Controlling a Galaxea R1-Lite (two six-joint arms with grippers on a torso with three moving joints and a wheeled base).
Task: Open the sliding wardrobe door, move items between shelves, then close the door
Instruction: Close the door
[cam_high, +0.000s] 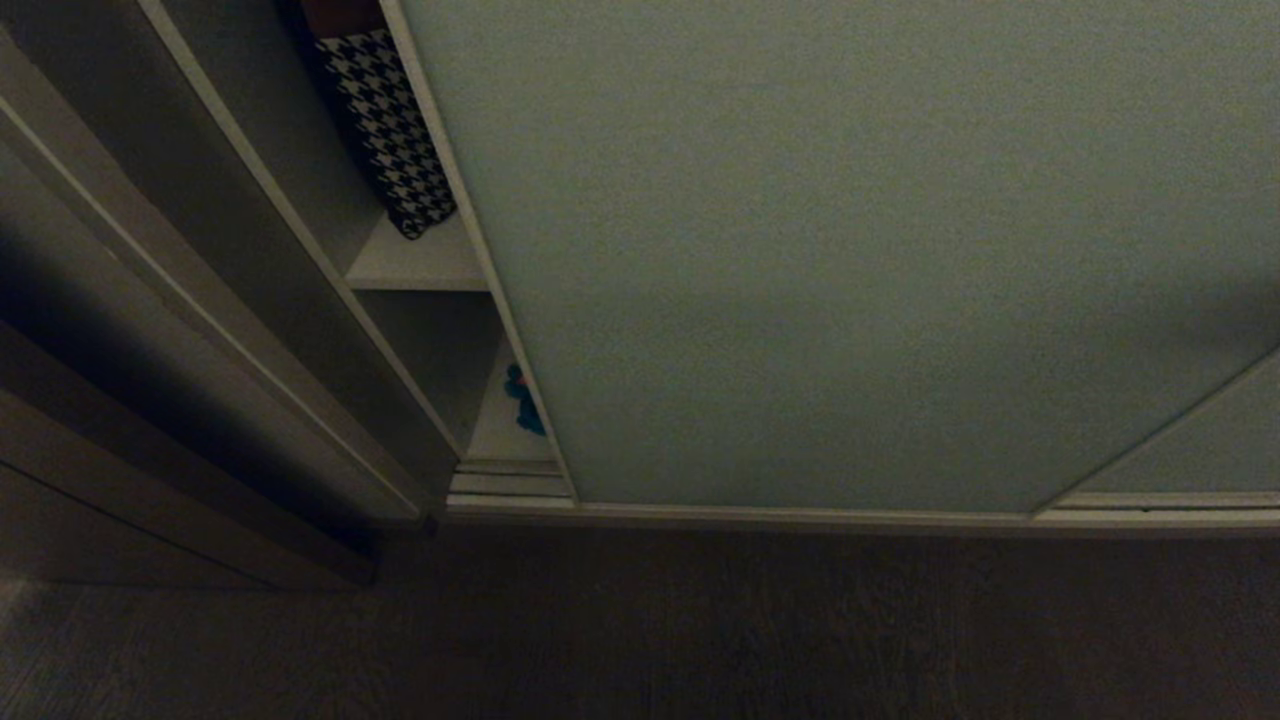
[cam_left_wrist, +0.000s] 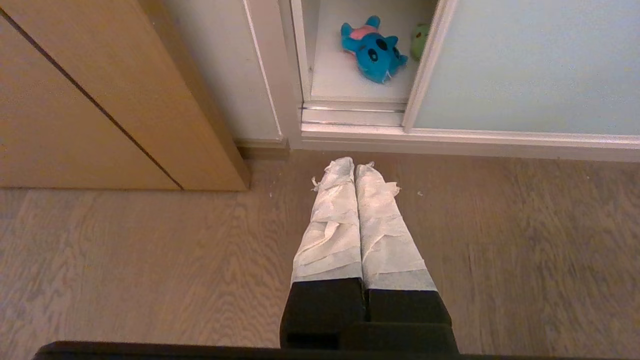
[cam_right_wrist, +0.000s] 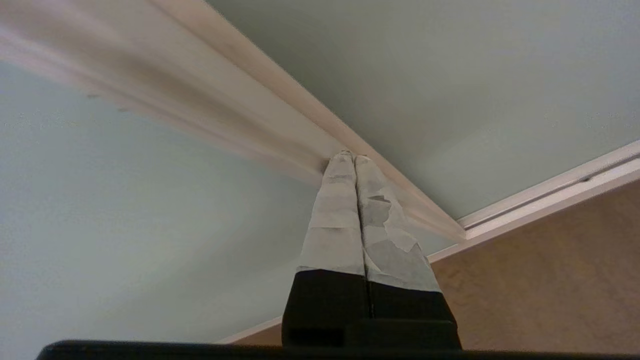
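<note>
Teal and green, two plush toys (cam_left_wrist: 374, 50) are seen at twelve o'clock of the left gripper (cam_left_wrist: 355, 166), pinched empty; the right gripper (cam_right_wrist: 354, 156), likewise empty, is pressed to the sliding wardrobe door (cam_right_wrist: 450, 75) frame.

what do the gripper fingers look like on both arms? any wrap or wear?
Left gripper: two long tapered fingers wrapped in whitish tape or cloth, wrinkled and frayed at the tips, on black bases. Right gripper: same build, with the wrap on its fingers torn and peeling in patches. A black housing edge runs along the bottom of both wrist views. No cables or markings visible.
</note>
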